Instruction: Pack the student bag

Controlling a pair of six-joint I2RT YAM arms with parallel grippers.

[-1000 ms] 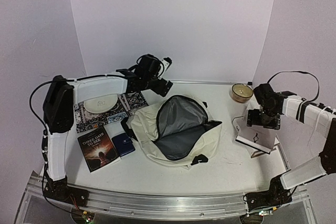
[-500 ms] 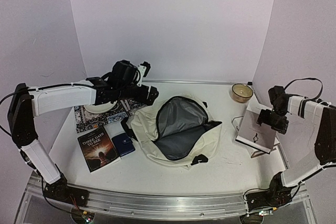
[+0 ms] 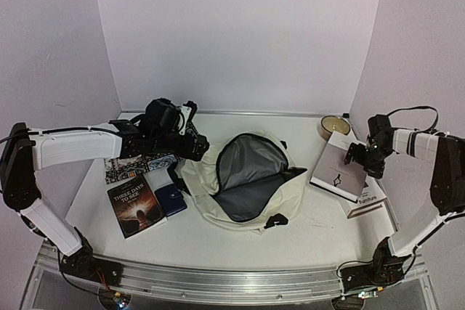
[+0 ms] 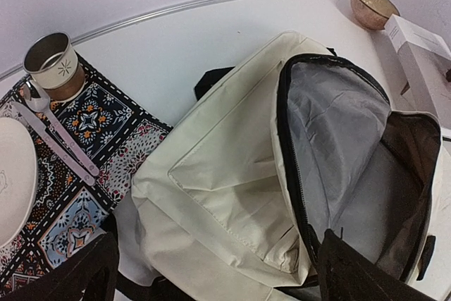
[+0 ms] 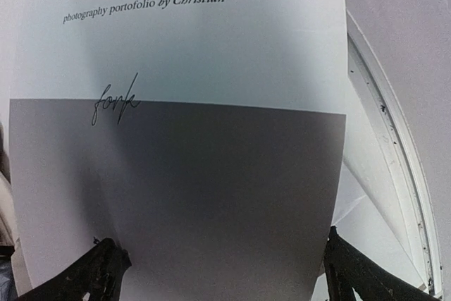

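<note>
Finds the student bag [image 3: 243,186] lying mid-table [image 3: 312,230], unzipped and gaping onto grey lining, the left gripper [image 3: 195,147] spread wide above its left edge beside the patterned mat [image 3: 131,165], the right gripper [image 3: 357,156] equally wide over a white portfolio booklet [image 3: 334,168] at far right.

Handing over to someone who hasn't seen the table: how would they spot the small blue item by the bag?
Find the cream student bag lying open mid-table. By its left side lie two things: a dark book titled Three Days to See and, nearer the bag, the blue case. It is the smaller one, navy against the book's black cover.
</note>
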